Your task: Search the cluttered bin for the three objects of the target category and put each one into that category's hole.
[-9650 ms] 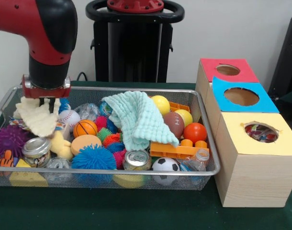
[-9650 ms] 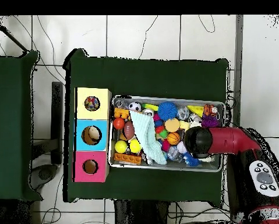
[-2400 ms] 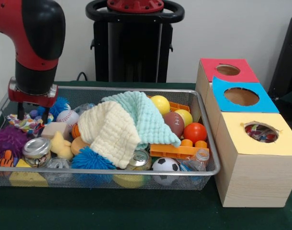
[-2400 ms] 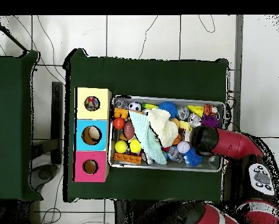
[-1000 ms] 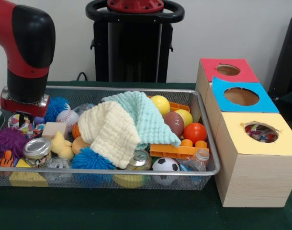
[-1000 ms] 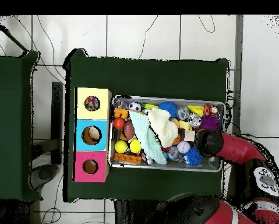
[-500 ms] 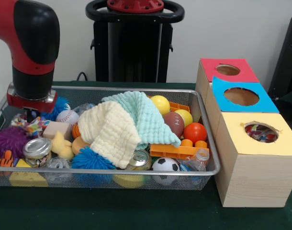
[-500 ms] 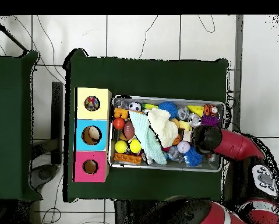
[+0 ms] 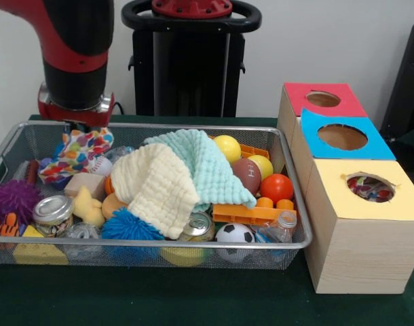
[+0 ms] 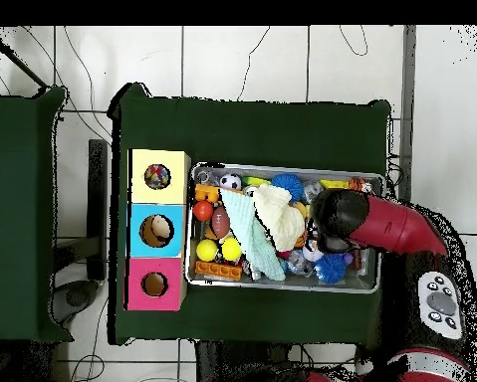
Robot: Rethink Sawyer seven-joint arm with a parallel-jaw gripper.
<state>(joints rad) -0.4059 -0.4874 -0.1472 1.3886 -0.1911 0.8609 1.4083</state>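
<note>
Hanging from the pincer (image 9: 77, 126) is a polka-dot fabric piece (image 9: 74, 153), white with multicolour spots, its upper edge pinched at the pincer's tip and its lower folds drooping just above the toys at the left end of the wire bin (image 9: 159, 126). The fingers themselves show just under the arm's wrist in the front view, so the grip on the cloth is seen directly.

The yellow-topped box (image 9: 363, 231) stands right beside the blue-topped one, at the counter's (image 9: 193, 299) right side in the front view, and its round hole (image 9: 370, 188) already shows colourful patterned material inside. That suggests at least one piece has gone in; how many, I cannot tell.

What is left, as I judge it: carry this piece across the bin, over the cream cloth (image 9: 159, 187) and mint cloth (image 9: 207, 166), and drop it through the hole. No other patterned fabric shows in the bin, so any remaining piece may lie buried.
</note>
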